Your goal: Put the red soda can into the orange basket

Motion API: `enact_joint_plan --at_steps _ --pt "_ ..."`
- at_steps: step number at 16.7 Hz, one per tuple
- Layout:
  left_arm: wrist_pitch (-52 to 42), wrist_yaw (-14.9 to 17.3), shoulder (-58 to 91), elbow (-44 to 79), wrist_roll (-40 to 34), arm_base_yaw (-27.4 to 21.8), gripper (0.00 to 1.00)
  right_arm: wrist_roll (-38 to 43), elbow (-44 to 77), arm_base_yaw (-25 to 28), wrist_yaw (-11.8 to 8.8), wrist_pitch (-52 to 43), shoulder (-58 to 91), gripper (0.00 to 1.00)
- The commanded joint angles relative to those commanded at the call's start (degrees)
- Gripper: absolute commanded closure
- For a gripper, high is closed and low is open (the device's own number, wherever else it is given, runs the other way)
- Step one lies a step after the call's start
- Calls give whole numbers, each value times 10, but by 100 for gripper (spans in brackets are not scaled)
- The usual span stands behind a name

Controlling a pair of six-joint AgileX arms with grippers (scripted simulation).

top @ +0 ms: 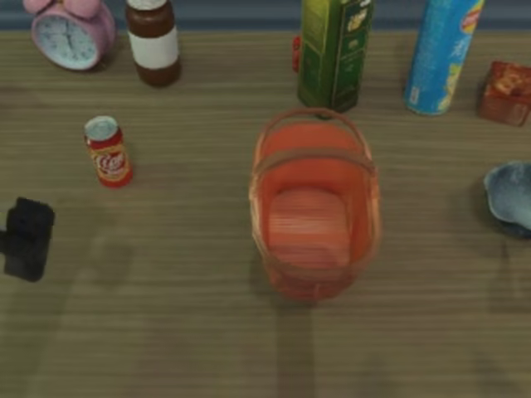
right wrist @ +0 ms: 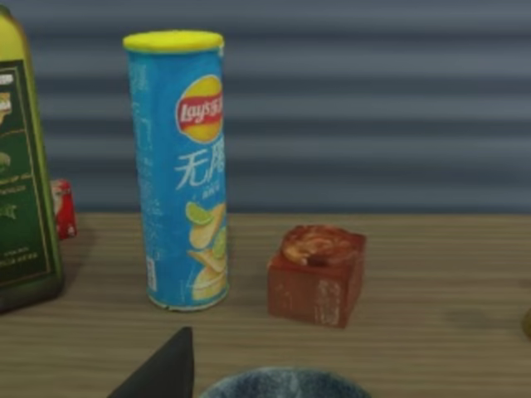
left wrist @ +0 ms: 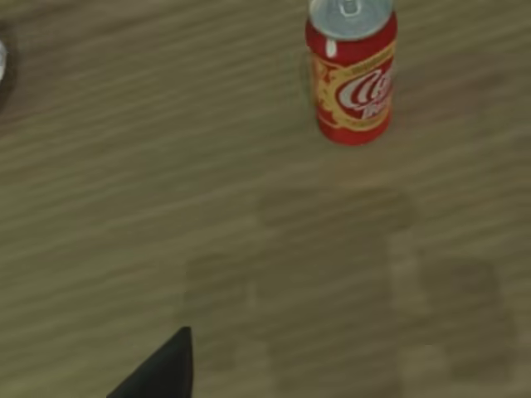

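Left claw (top: 29,239) hovers at the table's left edge near the red soda can (top: 108,152); its opening cannot be told.

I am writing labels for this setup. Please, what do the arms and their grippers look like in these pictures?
Little of them shows. The left gripper appears in the top view as a plain black, blocky shape at the table's left edge, with no visible markings or cables. Each wrist view shows only one dark, pointed finger tip at the frame's edge. The right gripper looks the same.
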Motion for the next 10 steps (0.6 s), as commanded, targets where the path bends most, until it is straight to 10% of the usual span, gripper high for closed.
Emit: enact_joint_plan --at_steps 10 --pt "-338 -6 580 523 162 -33 0 0 0 0 0 0 0 0"
